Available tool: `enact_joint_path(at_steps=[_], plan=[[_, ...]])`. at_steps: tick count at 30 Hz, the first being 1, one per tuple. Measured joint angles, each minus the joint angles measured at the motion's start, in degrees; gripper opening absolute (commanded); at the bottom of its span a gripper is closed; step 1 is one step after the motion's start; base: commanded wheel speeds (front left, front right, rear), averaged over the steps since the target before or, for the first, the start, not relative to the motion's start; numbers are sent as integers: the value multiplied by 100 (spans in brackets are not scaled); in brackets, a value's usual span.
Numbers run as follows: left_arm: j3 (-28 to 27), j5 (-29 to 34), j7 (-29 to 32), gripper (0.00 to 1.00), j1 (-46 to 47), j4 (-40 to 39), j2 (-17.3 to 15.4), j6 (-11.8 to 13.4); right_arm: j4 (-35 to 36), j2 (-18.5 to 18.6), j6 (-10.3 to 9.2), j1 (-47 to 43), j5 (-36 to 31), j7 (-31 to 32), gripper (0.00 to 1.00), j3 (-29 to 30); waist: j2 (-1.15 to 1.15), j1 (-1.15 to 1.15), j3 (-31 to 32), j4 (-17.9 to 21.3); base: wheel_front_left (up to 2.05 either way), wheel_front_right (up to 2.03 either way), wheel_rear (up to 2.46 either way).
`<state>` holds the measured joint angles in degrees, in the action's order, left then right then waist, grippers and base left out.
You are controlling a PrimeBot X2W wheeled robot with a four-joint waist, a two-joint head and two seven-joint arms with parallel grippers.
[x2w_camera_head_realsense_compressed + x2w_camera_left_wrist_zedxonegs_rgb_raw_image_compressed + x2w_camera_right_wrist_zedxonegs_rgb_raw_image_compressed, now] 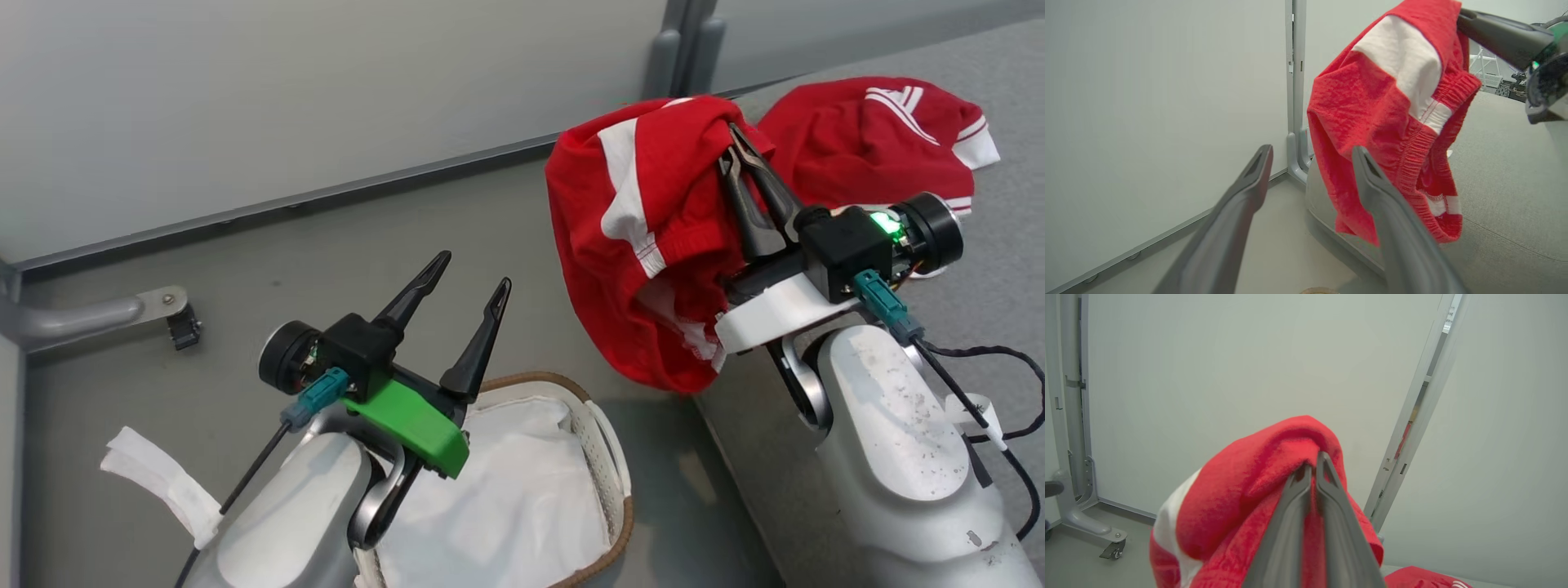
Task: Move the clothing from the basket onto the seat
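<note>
Right gripper: fingers pressed together, clamped on a fold of the red shorts; the right wrist view showed the tips buried in the cloth.
Shorts: hung in the air from that grip at the left edge of the seat, white side stripe outward and the lower folds drooping past that edge. Whether the hem touched the cushion could not be told.
Left gripper: fingers wide apart, holding nothing, raised over the basket and pointed toward the hanging shorts.
Jersey: lay crumpled on the seat near its far edge, just behind the shorts, free of both grippers.
Basket: stood on the floor just beside the seat's left edge. The visible part of its inside held the white liner sheet, and the left arm hid some of it.
Done: 1 of 2 garments appeared placed, and the other lifted out.
Left: by my judgement, carrying the shorts further in over the cushion and letting go.
</note>
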<state>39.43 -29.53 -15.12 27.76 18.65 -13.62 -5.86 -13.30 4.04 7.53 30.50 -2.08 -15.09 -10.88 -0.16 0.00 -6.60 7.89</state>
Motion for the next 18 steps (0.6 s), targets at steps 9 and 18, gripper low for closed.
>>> enact_joint_path(at_steps=[9, 18], plan=[[87, 343, -1, 100, 199, 89, 159, -118, 212, 14, 0, -79, -21, 0, 0, 490, 0, 0, -338, 881, 0, 0, 0], [363, 474, 0, 100, 485, 207, 190, -145, 245, -45, 0, -223, -59, 0, 0, 882, 0, 0, -804, 1634, 0, 0, 0]])
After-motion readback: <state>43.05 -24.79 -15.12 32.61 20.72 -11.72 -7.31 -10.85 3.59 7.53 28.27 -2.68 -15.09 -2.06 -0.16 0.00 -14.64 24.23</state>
